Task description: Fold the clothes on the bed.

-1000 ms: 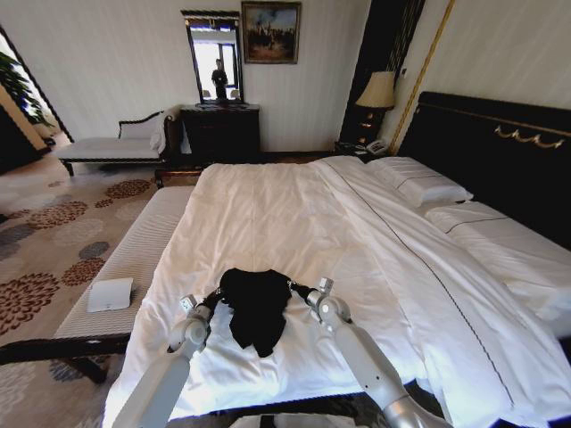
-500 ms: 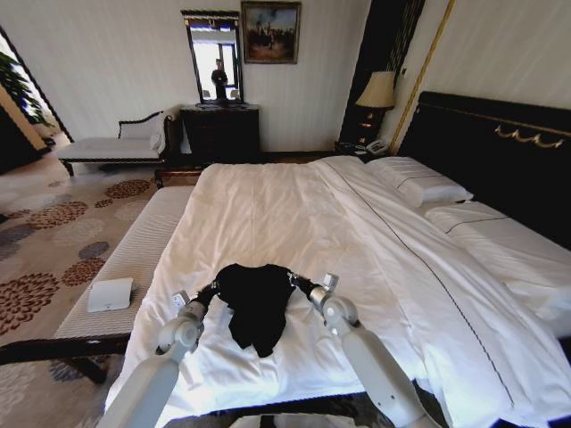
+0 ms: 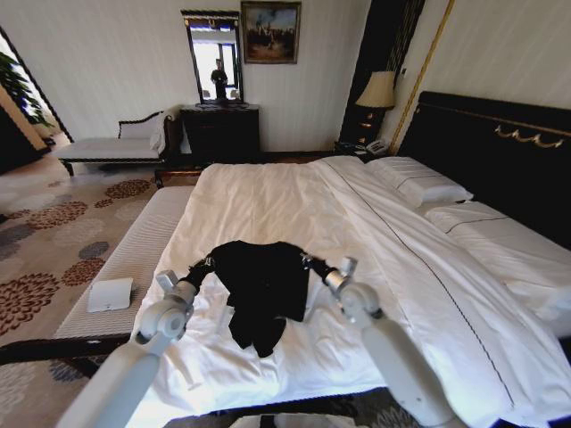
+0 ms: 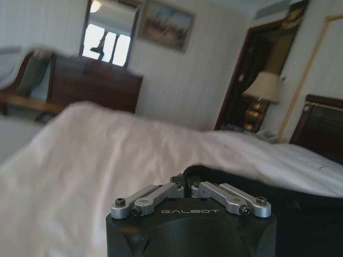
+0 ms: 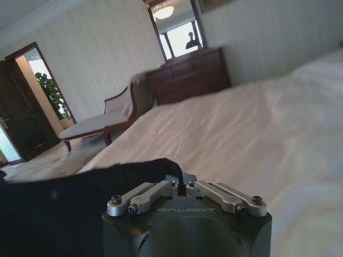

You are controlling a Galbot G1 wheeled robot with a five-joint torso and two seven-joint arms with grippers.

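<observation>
On the bed [image 3: 268, 201], toward its foot, the black T-shirt [image 3: 263, 285] hangs stretched between the arms, its lower part trailing on the sheet, because the left tool [image 3: 207, 266] and right tool [image 3: 309, 261] each pinch a top corner, apparently to spread it flat.

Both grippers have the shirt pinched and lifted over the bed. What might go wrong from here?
1. The T-shirt hangs bunched between the left gripper and right gripper; it may land creased.
2. Each grips just an edge, so the fabric could slip out.
3. Its hanging end lies on the bed and might drag the sheet.
</observation>
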